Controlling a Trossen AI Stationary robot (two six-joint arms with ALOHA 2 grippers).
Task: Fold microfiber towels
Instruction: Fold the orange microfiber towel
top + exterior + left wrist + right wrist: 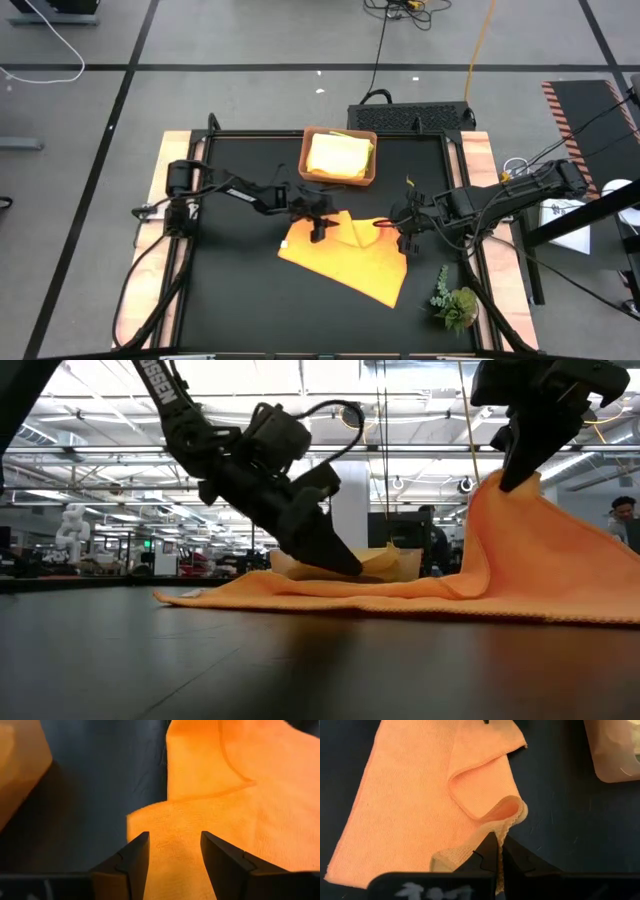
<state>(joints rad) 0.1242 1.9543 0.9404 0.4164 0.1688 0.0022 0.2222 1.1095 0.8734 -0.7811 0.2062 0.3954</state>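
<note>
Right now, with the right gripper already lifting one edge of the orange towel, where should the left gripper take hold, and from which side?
Probably the far-left corner of the orange towel, coming down from above. The left gripper hangs open over that corner, which lies flat on the dark table with its edge free. The right gripper is shut on the towel's right edge, raised in a peak, so a matching corner pinch suits the fold.

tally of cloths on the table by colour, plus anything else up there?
Orange microfiber towel, spread on the black table top, its right edge pinched and lifted by the right gripper, left gripper open over it: 1
Yellow microfiber cloth folded in the tray (layers cannot be counted): at least 1
Rectangular terracotta-brown tray: 1
Small green plant sprig: 1
Total: 4
</note>
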